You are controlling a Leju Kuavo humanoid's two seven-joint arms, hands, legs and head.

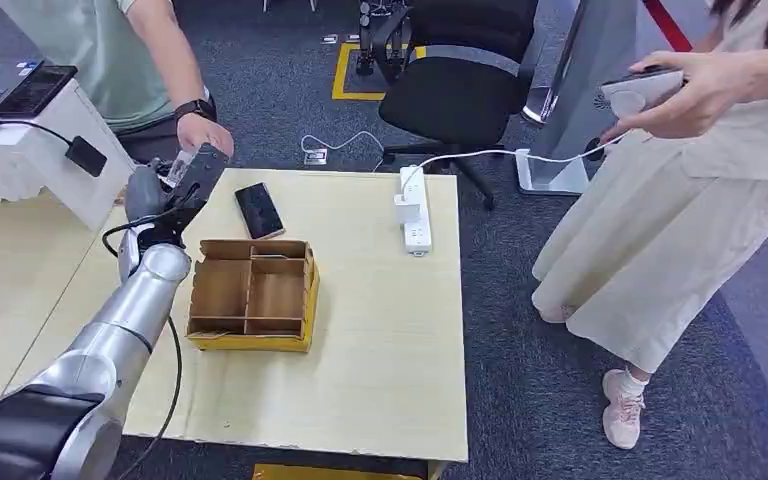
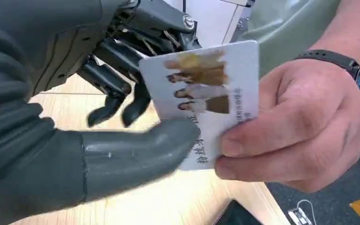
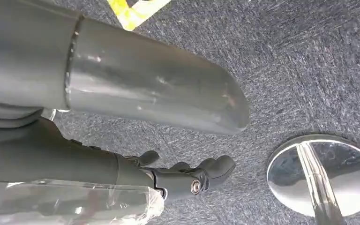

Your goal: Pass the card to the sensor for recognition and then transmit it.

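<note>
A white card (image 2: 206, 98) printed with figures and text sits between my left hand (image 2: 75, 93) and a person's hand (image 2: 304, 126). My thumb (image 2: 136, 154) presses on its face and my dark fingers lie behind it, while the person pinches the opposite edge. From the head view, my left hand (image 1: 175, 185) is raised over the table's far left corner, meeting the person's hand (image 1: 203, 132) that wears a black watch. A black phone (image 1: 259, 210) lies flat on the table just right of them. My right hand (image 3: 89, 154) hangs over the carpet, fingers apart and holding nothing.
A divided cardboard box (image 1: 252, 295) stands on the wooden table (image 1: 380, 340), with a white power strip (image 1: 415, 210) at the far right. A white stand (image 1: 50, 150) with a laptop is at the left. A second person (image 1: 660, 220) stands right; an office chair (image 1: 460, 80) is behind.
</note>
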